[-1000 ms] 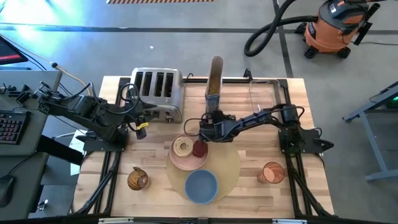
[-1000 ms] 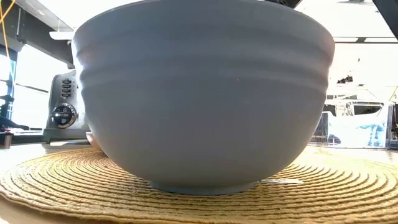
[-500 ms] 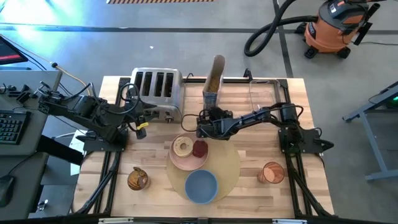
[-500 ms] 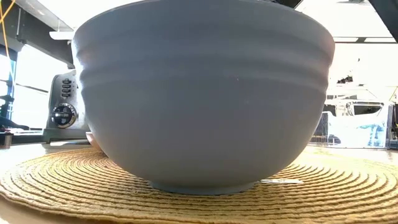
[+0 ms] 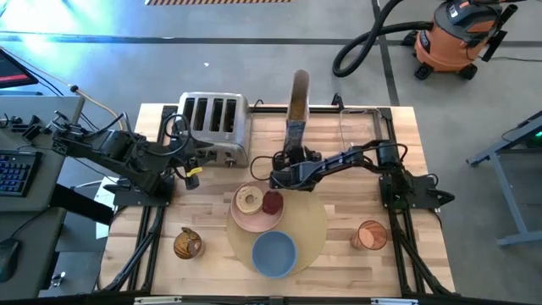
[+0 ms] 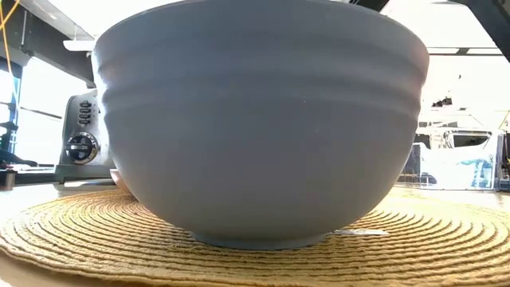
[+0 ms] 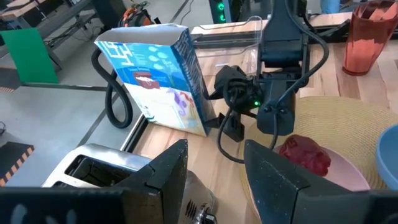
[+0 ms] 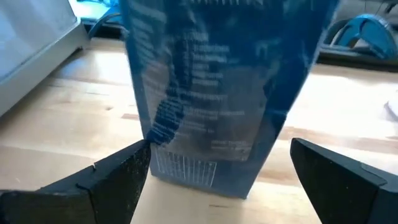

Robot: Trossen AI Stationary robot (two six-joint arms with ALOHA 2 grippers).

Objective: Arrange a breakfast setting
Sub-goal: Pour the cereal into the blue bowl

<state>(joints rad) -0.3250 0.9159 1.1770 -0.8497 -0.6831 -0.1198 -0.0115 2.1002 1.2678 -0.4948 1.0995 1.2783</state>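
A pink plate (image 5: 254,219) rests on the round tan placemat (image 5: 309,229). It carries a tan bagel (image 5: 248,200) and a red fruit (image 5: 272,202). The blue bowl (image 5: 273,252) stands on the mat near the front and fills the low view (image 6: 259,119). A blue cereal box (image 5: 297,106) stands upright at the far middle. My right gripper (image 5: 290,161) is open at the box's foot, with one finger on either side of the box (image 8: 211,93). My left gripper (image 5: 201,158) is open beside the toaster. Cereal shows in the box's open top. My right gripper comes level at the box from its near side. One fingertip (image 8: 140,158) stands right at the lower side edge of the box (image 8: 155,143); whether it touches I cannot tell. The other finger (image 8: 323,168) stands apart from the box.
A steel four-slot toaster (image 5: 213,120) stands at the far left. A red-tinted cup (image 5: 370,235) is at the near right and a brown round thing (image 5: 187,244) at the near left. A thin metal piece (image 6: 358,232) lies on the mat by the bowl.
The cereal box has shifted: its top moved a little toward the far right, while its foot stayed by my right gripper. The gripper has kept close to the foot of the box.
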